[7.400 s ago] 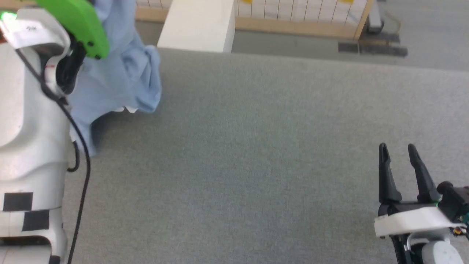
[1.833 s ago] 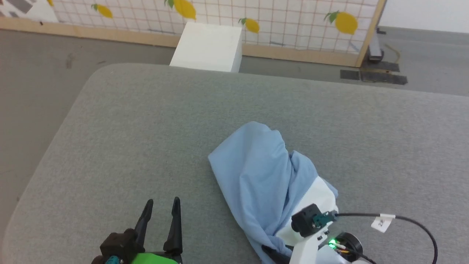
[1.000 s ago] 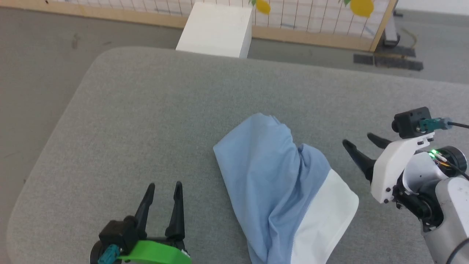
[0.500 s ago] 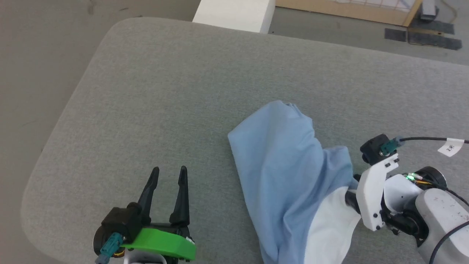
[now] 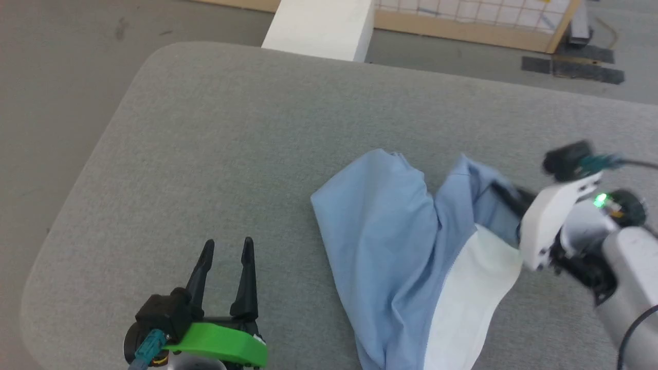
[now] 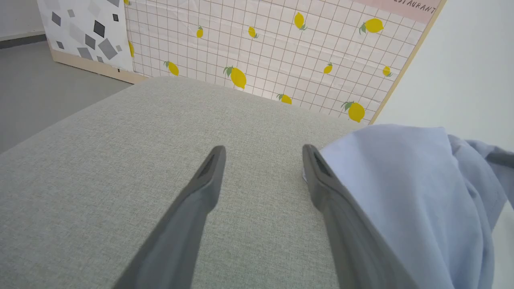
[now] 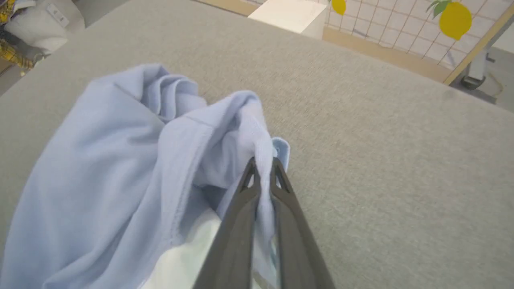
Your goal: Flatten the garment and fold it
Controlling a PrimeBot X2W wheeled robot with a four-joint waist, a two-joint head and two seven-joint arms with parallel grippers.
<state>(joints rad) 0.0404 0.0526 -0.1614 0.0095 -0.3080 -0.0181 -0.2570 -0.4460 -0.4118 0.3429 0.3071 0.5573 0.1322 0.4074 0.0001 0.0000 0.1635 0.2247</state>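
The garment (image 5: pixel 390 246), a light blue shirt with a white panel, lies crumpled right of centre on the grey padded table (image 5: pixel 231 139). My right gripper (image 5: pixel 501 191) is shut on a fold of the garment's right edge and holds it raised off the table. In the right wrist view the fingers (image 7: pixel 263 176) pinch blue fabric of the garment (image 7: pixel 120 160). Near the table's front left, my left gripper (image 5: pixel 227 246) stands open and empty, just left of the garment (image 6: pixel 405 180), which its right finger (image 6: pixel 321 180) borders in the left wrist view.
A white block (image 5: pixel 321 23) stands on the floor beyond the table's far edge. A lemon-patterned partition (image 6: pixel 261 52) with a wooden frame runs behind it. The table's rounded left corner (image 5: pixel 149 56) drops to grey floor.
My right gripper went from open beside the garment to shut on a fold of its right edge, and lifted it up and rightward. The left gripper opened. The head camera shifted.
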